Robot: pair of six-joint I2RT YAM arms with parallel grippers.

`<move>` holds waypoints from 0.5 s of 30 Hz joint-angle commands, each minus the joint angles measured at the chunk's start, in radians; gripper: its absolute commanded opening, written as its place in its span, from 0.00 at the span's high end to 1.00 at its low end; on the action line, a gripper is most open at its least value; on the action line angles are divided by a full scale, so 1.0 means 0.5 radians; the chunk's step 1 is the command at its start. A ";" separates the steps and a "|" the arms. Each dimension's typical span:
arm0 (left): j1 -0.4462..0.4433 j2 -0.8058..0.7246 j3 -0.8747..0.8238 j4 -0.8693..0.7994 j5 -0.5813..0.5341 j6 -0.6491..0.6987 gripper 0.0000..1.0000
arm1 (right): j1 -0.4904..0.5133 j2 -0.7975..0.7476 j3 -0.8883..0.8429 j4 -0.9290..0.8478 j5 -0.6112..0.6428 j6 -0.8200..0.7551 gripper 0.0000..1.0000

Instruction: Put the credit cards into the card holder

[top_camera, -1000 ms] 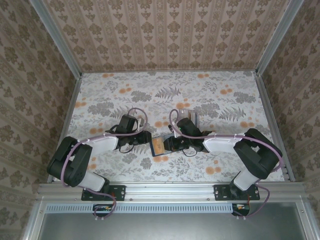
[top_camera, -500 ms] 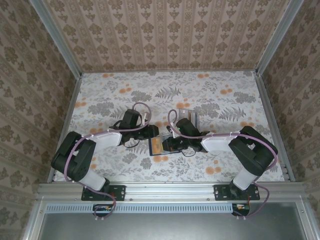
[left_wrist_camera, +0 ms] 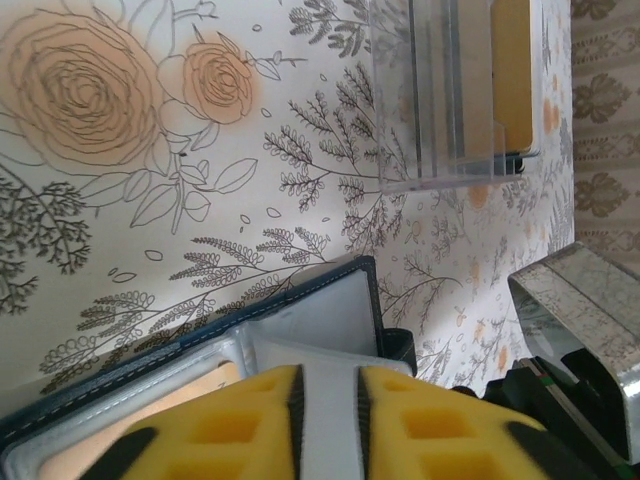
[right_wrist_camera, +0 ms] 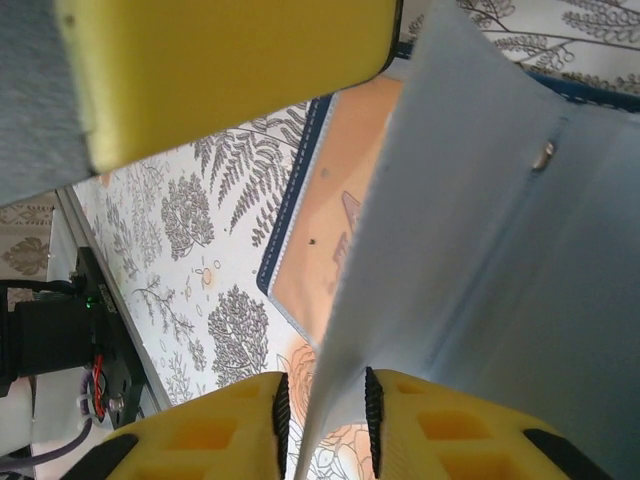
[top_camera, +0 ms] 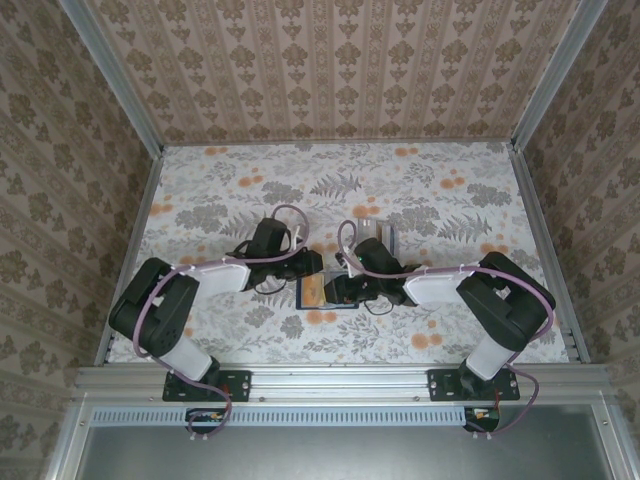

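Top external view: the holder [top_camera: 318, 307] lies open near the middle of the table [top_camera: 450, 200], just on the near side of the rack [top_camera: 380, 238]. Its long axis runs roughly left to right. An orange card [top_camera: 314, 291] sits in the flat left leaf and seems to lie lengthwise, near to far. The left gripper [top_camera: 312, 264] meets the holder at its far-left edge and the right gripper [top_camera: 335, 290] at its right. Both touch it, and neither is nearer. In the left wrist view the fingers stand almost together, with a pale inner leaf of the holder between them. In the right wrist view the fingers are parted around the grey right leaf, which stands on edge beside the card. Any further card probably comes from the rack, which is closer to the right arm.
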 commanded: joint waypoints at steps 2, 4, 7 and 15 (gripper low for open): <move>-0.013 0.028 -0.009 0.077 0.012 0.014 0.82 | -0.038 -0.062 -0.066 0.070 -0.006 0.035 0.68; -0.017 0.030 0.003 0.043 0.002 0.065 0.83 | -0.040 -0.070 -0.081 0.067 0.007 0.036 0.65; -0.017 0.027 0.010 0.000 -0.014 0.093 0.85 | -0.061 -0.126 -0.107 0.016 0.078 0.071 0.57; -0.011 0.016 0.013 -0.067 -0.045 0.151 0.85 | -0.123 -0.362 -0.152 -0.301 0.285 0.019 0.59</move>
